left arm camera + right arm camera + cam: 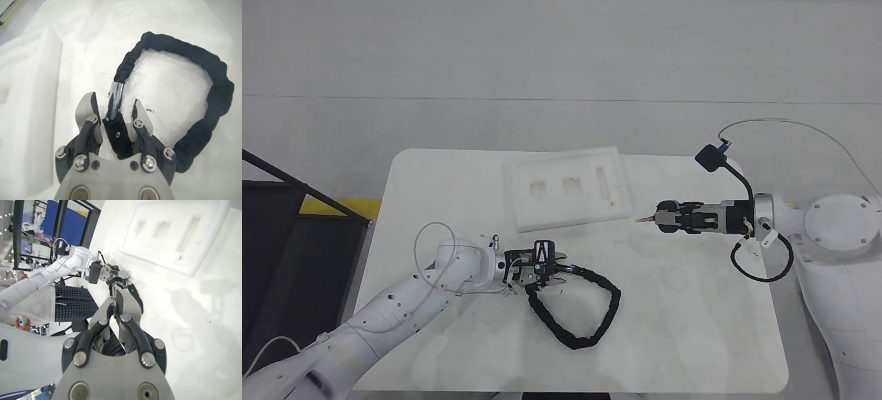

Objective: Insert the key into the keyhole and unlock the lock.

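A black fabric-sleeved chain lock (587, 310) lies looped on the white table. In the left wrist view its black body (118, 136) sits between the fingers of my left gripper (114, 102), which have not yet closed on it. A chrome cylinder (116, 91) sticks out past the fingertips into the chain sleeve (217, 91). From above, the left gripper (554, 272) is at the loop's far-left end. My right gripper (660, 217) hovers to the right of the lock, shut on the key (114, 305), whose metal tip (645, 217) points toward the left arm.
A white foam tray (567, 185) with three recesses lies at the back of the table, behind the lock; it also shows beside the left gripper (28, 85). A black frame stands off the table's left edge (302, 190). Bare tabletop lies between the two grippers.
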Controlling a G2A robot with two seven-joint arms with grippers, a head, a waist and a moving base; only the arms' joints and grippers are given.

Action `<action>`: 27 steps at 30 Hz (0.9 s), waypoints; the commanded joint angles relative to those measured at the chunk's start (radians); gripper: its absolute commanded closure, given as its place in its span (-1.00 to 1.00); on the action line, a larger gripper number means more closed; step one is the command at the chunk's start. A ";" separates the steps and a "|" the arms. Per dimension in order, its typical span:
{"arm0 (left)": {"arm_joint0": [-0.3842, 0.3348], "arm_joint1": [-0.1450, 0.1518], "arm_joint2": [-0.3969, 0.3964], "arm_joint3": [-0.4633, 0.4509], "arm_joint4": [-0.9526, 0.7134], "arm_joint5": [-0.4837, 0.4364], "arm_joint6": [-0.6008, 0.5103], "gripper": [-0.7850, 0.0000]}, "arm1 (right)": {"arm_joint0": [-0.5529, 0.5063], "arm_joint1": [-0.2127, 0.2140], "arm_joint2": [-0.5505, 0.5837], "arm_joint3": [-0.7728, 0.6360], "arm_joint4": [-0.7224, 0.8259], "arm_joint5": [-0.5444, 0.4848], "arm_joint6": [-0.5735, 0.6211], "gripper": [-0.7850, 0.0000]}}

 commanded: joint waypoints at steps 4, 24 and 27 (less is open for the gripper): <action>0.005 -0.006 -0.008 0.006 0.026 -0.002 -0.001 0.04 | 0.000 0.000 0.000 0.000 0.000 0.000 0.000 1.00; 0.015 -0.045 -0.043 0.044 0.018 -0.005 -0.024 1.00 | 0.000 0.000 0.000 0.000 0.000 0.000 0.000 1.00; 0.016 -0.048 -0.060 0.037 -0.003 -0.014 -0.009 1.00 | 0.000 0.000 0.000 0.000 0.000 0.000 0.000 1.00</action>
